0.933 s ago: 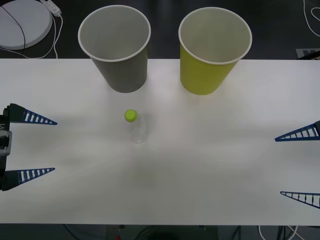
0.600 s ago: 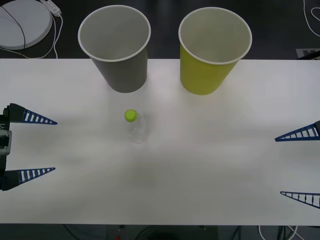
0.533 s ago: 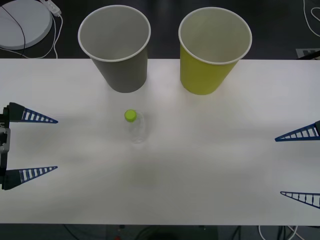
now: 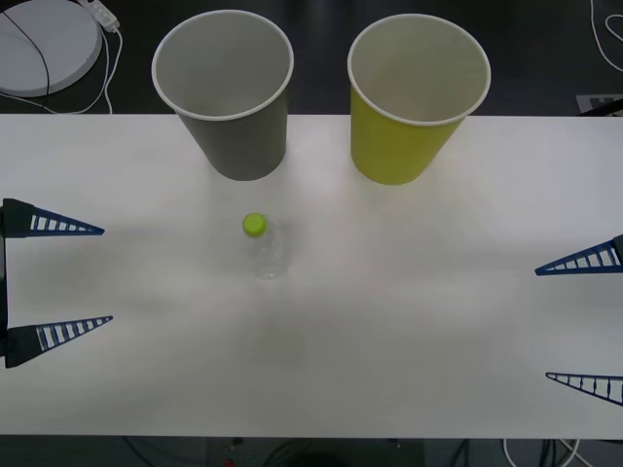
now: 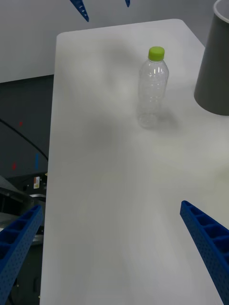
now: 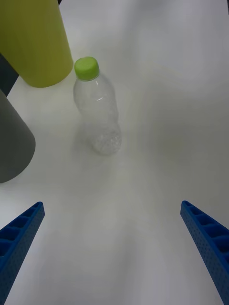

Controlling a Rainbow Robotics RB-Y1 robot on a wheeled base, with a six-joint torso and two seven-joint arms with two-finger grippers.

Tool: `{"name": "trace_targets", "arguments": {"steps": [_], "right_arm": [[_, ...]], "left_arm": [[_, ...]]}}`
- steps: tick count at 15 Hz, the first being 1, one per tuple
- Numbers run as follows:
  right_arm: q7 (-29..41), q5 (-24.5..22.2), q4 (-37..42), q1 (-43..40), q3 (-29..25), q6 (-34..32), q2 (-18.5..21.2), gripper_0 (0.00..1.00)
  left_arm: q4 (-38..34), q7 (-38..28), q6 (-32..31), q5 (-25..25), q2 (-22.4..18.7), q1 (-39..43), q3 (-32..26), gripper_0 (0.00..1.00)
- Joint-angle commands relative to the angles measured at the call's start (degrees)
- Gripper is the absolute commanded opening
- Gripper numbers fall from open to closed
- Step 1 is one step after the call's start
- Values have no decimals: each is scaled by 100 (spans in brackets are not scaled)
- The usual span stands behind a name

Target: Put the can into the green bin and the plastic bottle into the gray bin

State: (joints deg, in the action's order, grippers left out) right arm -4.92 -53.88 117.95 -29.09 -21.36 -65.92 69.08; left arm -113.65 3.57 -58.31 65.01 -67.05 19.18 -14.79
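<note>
1. The plastic bottle [image 4: 263, 248] is standing upright on the white table [image 4: 409, 292], its long axis vertical and its lime-green cap [image 4: 254, 225] pointing straight up.
2. It is sitting on the robot's left half of the table, just in front of the gray bin [image 4: 227, 92] and apart from it, touching neither cup.
3. The gray bin is standing upright at the far edge of the table with its open mouth facing up; the green bin [image 4: 414, 97] is standing the same way beside it, on the robot's right.
4. The left gripper [image 4: 58, 277] is hovering over the left edge of the table, its blue ribbed fingers spread wide with nothing between them, tips pointing inward toward the bottle.
5. The right gripper [image 4: 584, 321] is hanging at the right edge of the table, well apart from the bottle, its fingers likewise spread wide and holding nothing.
6. In the left wrist view the bottle [image 6: 98, 114] is standing ahead of the parted fingers [image 6: 205, 238], with the green bin [image 6: 33, 43] behind it.
</note>
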Motion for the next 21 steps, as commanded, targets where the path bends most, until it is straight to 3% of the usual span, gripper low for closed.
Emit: {"name": "trace_targets", "arguments": {"steps": [1,12,21], "right_arm": [[0,0,0,0,0,0,0,100],[0,0,0,0,0,0,0,100],[0,0,0,0,0,0,0,100]], "left_arm": [[0,-129,338,-208,-1,112,293,100],[62,-296,1480,-384,227,-380,1602,100],[308,-586,1805,293,957,-1057,2288,100]]}}
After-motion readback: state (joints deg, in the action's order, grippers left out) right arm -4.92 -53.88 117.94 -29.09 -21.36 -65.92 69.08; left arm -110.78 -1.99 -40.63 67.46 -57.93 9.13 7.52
